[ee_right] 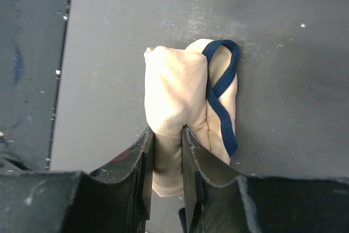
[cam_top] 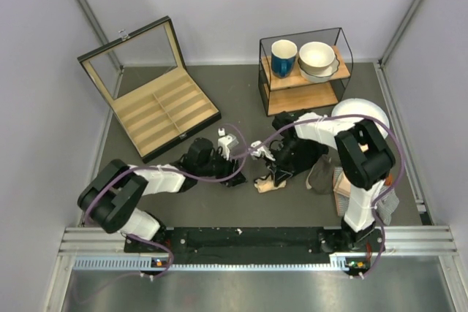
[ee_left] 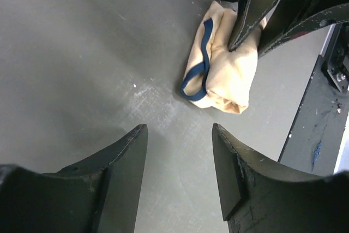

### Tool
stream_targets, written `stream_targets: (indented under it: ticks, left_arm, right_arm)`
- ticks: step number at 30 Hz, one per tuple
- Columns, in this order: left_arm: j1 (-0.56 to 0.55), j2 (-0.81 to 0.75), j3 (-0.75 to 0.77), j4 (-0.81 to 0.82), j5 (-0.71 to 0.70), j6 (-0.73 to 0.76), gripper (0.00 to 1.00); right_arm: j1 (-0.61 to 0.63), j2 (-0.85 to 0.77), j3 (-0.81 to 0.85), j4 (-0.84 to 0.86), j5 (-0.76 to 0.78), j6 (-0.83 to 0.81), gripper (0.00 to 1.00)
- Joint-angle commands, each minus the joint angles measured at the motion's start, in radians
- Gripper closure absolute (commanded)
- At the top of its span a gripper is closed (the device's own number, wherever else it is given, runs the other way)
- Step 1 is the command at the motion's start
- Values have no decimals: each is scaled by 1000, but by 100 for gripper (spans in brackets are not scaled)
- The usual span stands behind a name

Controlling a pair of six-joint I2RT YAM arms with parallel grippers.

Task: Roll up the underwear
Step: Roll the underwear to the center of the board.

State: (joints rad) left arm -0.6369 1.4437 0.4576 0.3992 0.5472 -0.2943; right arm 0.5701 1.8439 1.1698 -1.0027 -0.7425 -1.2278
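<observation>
The underwear [ee_right: 177, 91] is a beige rolled bundle with dark blue edging, lying on the grey table. It also shows in the left wrist view [ee_left: 221, 61] and small in the top view [cam_top: 268, 184]. My right gripper [ee_right: 166, 132] is shut on a fold of the underwear, pinching it from above; its fingers [ee_left: 248, 12] show in the left wrist view too. My left gripper [ee_left: 180, 129] is open and empty, just left of the bundle, hovering over bare table. In the top view it sits near the middle [cam_top: 235, 169].
An open wooden compartment box [cam_top: 157, 104] stands at the back left. A wire-frame shelf with a blue mug and bowls stands at the back right. Other cloths [cam_top: 325, 177] lie right of the bundle.
</observation>
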Motion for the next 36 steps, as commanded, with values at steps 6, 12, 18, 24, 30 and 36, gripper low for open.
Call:
stream_targets:
  ticks: [6, 12, 18, 24, 30, 36]
  left_arm:
    - [-1, 234, -30, 481, 191, -255, 43]
    - [-4, 366, -24, 704, 241, -396, 40]
    - [-15, 470, -5, 819, 280, -474, 36]
    - [-47, 540, 1, 869, 280, -529, 37]
    - [-70, 572, -75, 957, 197, -580, 38]
    - [-98, 589, -146, 965, 10, -602, 37]
  right_arm:
    - [-78, 176, 99, -241, -112, 56, 82]
    - [-81, 227, 122, -235, -87, 93, 82]
    - [-81, 229, 123, -223, -83, 110, 82]
    - [-82, 229, 125, -215, -83, 122, 82]
    - [-90, 227, 129, -205, -95, 146, 82]
    - [-93, 230, 129, -195, -95, 163, 82]
